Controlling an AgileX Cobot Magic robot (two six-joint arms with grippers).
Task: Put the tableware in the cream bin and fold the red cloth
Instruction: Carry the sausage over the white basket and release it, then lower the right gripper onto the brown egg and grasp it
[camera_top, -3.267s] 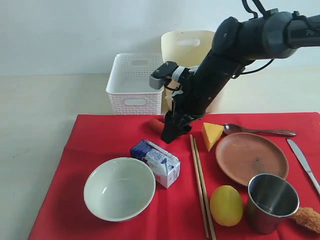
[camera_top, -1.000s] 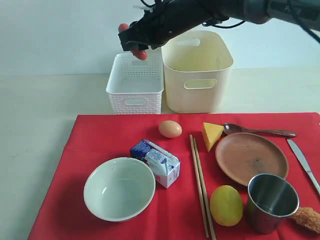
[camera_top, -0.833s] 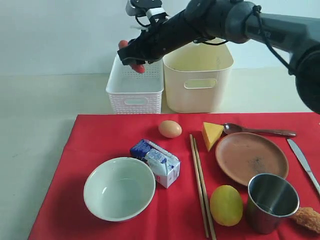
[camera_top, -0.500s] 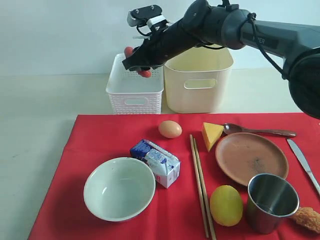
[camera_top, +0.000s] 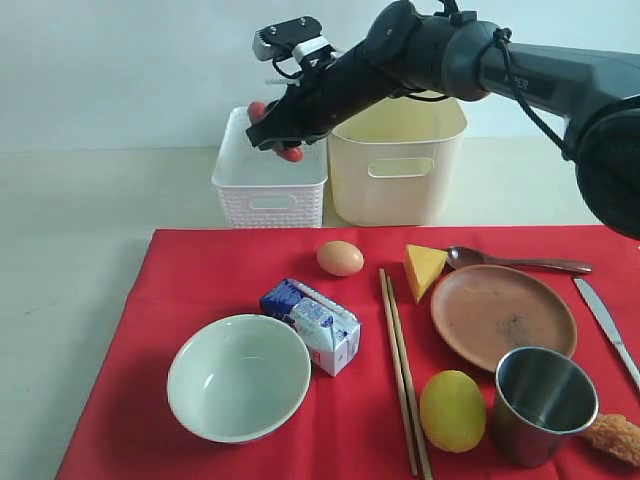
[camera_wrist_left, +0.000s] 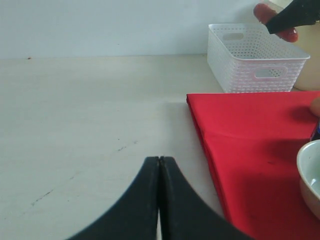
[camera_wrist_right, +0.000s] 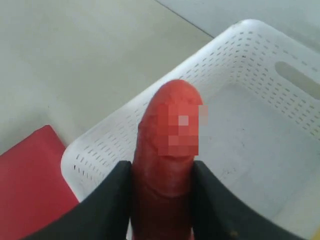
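— Where's the right gripper (camera_top: 273, 130)?
— Over the white basket (camera_top: 270, 185), jaws clamped on the sausage (camera_wrist_right: 165, 130).
— And the left gripper (camera_wrist_left: 159, 163)?
— Pressed shut above bare table, beside the red cloth (camera_top: 200, 270).
— The tableware?
— On the cloth. The chopsticks (camera_top: 400, 370) lie together, long axis running near to far. The spoon (camera_top: 520, 263) lies crosswise, handle pointing right. The knife (camera_top: 605, 325) slants along the right edge; its blade end is probably the far one. The cream bin (camera_top: 395, 170) stands behind.
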